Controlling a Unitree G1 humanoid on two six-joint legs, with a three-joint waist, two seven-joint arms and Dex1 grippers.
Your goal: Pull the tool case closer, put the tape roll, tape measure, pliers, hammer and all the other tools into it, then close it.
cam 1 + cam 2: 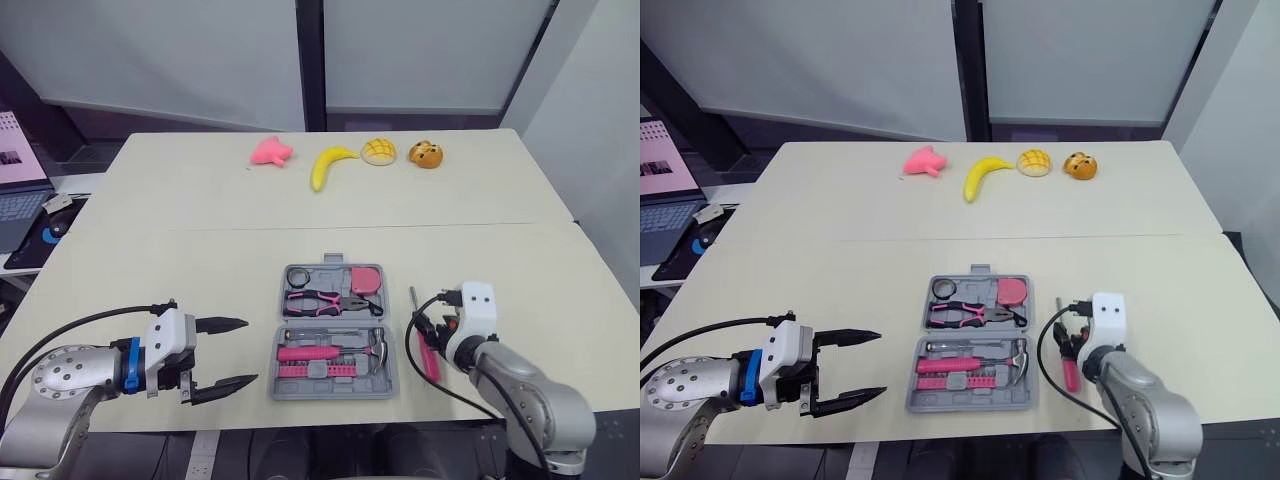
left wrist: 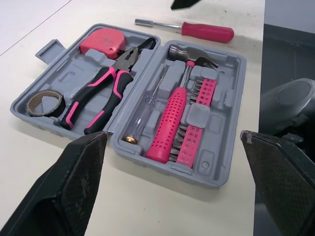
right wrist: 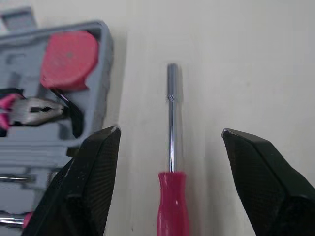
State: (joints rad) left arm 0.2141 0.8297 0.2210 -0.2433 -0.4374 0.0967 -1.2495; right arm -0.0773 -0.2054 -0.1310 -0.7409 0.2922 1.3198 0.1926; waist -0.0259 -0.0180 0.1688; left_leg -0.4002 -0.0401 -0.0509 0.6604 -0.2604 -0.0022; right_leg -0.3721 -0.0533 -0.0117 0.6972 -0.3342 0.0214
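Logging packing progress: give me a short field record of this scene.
tool case: open, on the table
in case: tape roll, tape measure, pliers, hammer
outside case: screwdriver, on table at case's right
right gripper: open, straddling screwdriver
left gripper: open, left of case

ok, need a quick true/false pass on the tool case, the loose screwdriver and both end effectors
1. The grey plastic tool case lies open on the table. True.
2. The pink-handled screwdriver is stowed in the case. False: it lies on the table beside the case, on the robot's right.
3. The right end effector is open, one finger on each side of the screwdriver. True.
4. The left end effector is shut on the pink-handled hammer. False: it is open and empty; the hammer lies in the case.
5. The black-and-pink pliers share a case half with the pink tape measure. True.
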